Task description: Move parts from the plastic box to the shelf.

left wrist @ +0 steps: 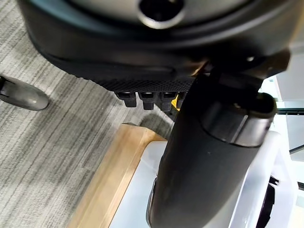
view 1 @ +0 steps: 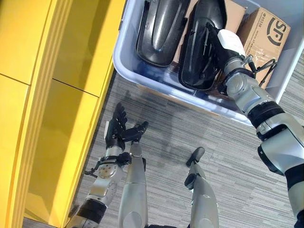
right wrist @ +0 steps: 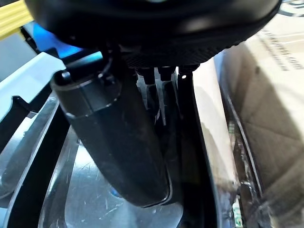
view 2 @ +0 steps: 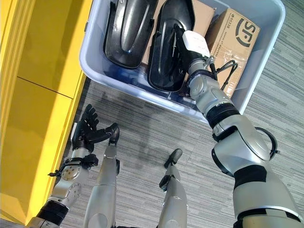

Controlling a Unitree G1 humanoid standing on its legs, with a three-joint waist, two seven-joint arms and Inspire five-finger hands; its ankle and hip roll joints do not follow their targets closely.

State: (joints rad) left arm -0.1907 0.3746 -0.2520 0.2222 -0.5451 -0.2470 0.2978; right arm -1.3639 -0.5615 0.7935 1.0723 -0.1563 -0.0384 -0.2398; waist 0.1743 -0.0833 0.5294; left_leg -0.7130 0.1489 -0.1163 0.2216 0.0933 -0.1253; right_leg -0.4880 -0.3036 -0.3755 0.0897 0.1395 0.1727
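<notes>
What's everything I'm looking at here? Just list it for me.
plastic box: one, pale blue-grey, on a low table ahead of the robot.
black parts: two, glossy black shells, side by side inside the box.
cardboard boxes: two, brown, inside the plastic box to the right of the parts.
shelf: one, yellow, along the robot's left.
floor: grey striped carpet.
right hand: dark with white cover, on the rim of the right-hand part; its wrist view shows thumb and fingers both inside the rim.
left hand: dark, open, above the floor beside the shelf.
</notes>
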